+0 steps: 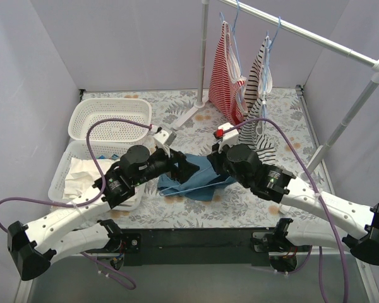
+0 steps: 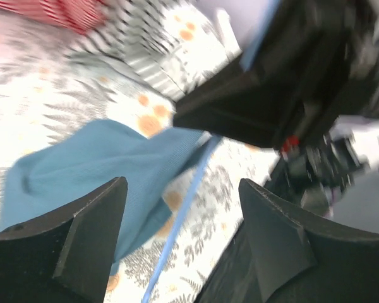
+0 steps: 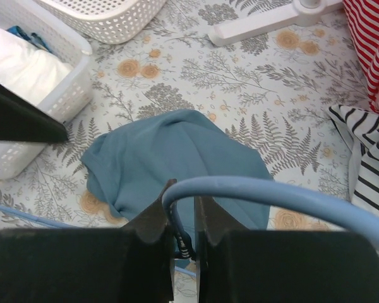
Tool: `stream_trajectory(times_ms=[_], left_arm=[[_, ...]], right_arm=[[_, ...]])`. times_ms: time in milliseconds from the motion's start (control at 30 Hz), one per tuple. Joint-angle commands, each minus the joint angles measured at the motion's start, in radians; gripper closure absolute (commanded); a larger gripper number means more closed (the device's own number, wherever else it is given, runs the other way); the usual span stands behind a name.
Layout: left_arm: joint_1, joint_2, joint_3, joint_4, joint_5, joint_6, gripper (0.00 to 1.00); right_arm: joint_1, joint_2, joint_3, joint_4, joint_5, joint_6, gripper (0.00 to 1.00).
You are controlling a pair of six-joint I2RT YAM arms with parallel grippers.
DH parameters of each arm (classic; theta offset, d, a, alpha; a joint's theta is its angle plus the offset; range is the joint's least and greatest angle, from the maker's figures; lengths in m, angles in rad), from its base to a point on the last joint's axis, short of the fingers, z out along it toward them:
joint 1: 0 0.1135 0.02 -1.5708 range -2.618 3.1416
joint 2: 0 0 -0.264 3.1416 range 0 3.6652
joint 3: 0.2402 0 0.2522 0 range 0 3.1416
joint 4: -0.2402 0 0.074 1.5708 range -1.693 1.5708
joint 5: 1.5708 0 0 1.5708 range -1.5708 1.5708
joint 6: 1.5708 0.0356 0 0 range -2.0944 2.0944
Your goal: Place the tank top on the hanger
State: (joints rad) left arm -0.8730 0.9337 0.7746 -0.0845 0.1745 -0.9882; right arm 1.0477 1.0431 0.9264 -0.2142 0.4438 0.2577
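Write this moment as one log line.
left claw: open above teal-blue fabric tank top | right claw: shut on thin light-blue wire hanger | top: on table, unhung

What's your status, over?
Left tool open, empty. Right tool shut on hanger. Tank top heaped on table, unheld. Black-and-white striped top hangs close by.

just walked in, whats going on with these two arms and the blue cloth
Two robot arms are working on getting the teal tank top onto the light-blue hanger. The right tool is pinched on the hanger's wire, holding it over the top. The left tool is open and empty, close beside the fabric. The tank top lies crumpled on the table, not yet on the hanger.
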Motion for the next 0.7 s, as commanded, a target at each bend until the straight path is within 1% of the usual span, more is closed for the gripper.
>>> stream_trajectory(times_ms=[0,33,67,100,133,167,200,233,267,400,433,500,667], left_arm=[[-0.001,-0.068,0.1,-0.119,-0.335,-0.117,0.28],[0.0,-0.068,0.136,-0.202,-0.383,-0.141,0.28],[0.0,-0.052,0.155,-0.249,-0.45,-0.189,0.28],[0.003,-0.036,0.191,-0.35,-0.47,-0.213,0.31],[0.005,-0.02,0.204,-0.401,-0.484,-0.242,0.34],[0.006,0.0,0.212,-0.444,-0.477,-0.266,0.38],[0.009,0.029,0.215,-0.513,-0.468,-0.32,0.41],[0.011,0.04,0.203,-0.537,-0.458,-0.349,0.42],[0.012,0.045,0.183,-0.549,-0.419,-0.374,0.44],[0.015,0.048,0.051,-0.523,-0.357,-0.518,0.47],[0.016,0.05,-0.005,-0.506,-0.34,-0.541,0.47],[0.019,0.056,-0.046,-0.451,-0.296,-0.572,0.5],[0.019,0.094,-0.124,-0.364,-0.285,-0.691,0.51]], right_arm=[[0.003,-0.04,-0.041,0.027,0.096,-0.02,0.99],[0.003,-0.044,-0.05,0.027,0.099,-0.026,0.99],[0.003,-0.055,-0.058,0.027,0.101,-0.031,0.99],[0.003,-0.06,-0.076,0.03,0.102,-0.034,0.99],[0.003,-0.07,-0.086,0.03,0.098,-0.046,0.99],[0.003,-0.077,-0.098,0.035,0.09,-0.052,0.99],[0.003,-0.084,-0.116,0.039,0.087,-0.06,0.99],[0.003,-0.09,-0.126,0.05,0.084,-0.063,0.99],[0.003,-0.103,-0.132,0.056,0.076,-0.069,0.99],[0.003,-0.12,-0.153,0.064,0.078,-0.074,0.99],[0.003,-0.12,-0.158,0.062,0.078,-0.072,0.99],[0.003,-0.118,-0.161,0.064,0.076,-0.072,0.99],[0.003,-0.121,-0.167,0.065,0.072,-0.067,0.99]])
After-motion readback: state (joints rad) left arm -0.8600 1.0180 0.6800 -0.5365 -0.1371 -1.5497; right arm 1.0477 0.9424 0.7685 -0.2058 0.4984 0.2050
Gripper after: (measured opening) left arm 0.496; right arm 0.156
